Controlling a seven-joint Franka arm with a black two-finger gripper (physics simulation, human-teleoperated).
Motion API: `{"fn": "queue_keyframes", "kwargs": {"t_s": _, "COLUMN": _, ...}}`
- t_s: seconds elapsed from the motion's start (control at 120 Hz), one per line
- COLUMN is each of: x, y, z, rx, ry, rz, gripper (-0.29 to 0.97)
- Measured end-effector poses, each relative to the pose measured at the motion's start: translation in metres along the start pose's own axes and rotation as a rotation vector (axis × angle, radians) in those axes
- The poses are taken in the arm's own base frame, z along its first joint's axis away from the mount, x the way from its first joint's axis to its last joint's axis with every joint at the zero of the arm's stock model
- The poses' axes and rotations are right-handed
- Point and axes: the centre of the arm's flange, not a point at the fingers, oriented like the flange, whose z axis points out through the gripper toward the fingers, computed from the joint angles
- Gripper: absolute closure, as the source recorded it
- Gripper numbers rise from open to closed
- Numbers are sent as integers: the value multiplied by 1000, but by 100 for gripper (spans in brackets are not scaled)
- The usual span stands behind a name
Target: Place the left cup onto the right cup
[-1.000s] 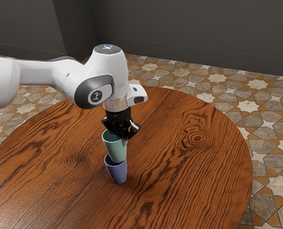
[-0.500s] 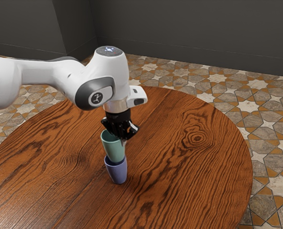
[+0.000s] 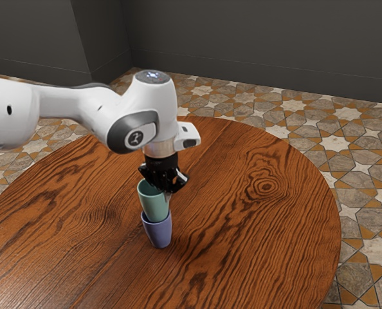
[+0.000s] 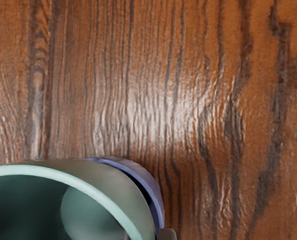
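In the exterior view the purple cup stands upright on the round wooden table, and the green cup sits nested in it, its upper half clear above the purple rim; in the wrist view that purple rim is a thin band just outside the green rim. The black gripper is at the green cup's rim, at about 1 o'clock from the mouth; whether it grasps or has released the cup cannot be told. Beyond, the white arm enters from 10 o'clock, over a tiled floor.
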Motion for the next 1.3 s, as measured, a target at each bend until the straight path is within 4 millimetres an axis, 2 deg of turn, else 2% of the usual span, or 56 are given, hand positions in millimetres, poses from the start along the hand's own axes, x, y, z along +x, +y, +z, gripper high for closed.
{"fn": "queue_keyframes", "kwargs": {"t_s": 0.133, "x": 1, "y": 1, "z": 2, "rx": 0, "ry": -1, "rz": 0, "gripper": 75}}
{"fn": "queue_keyframes", "kwargs": {"t_s": 0.342, "x": 2, "y": 0, "z": 1, "rx": 9, "ry": 16, "rz": 14, "gripper": 33}}
{"fn": "queue_keyframes", "kwargs": {"t_s": 0.542, "x": 1, "y": -1, "z": -9, "rx": 7, "ry": 34, "rz": 20, "gripper": 13}}
{"fn": "queue_keyframes", "kwargs": {"t_s": 0.908, "x": -11, "y": -10, "z": -54, "rx": 0, "ry": 67, "rz": 22, "gripper": 2}}
{"fn": "queue_keyframes", "kwargs": {"t_s": 1.3, "x": 3, "y": -13, "z": -113, "rx": -12, "ry": 84, "rz": 48, "gripper": 0}}
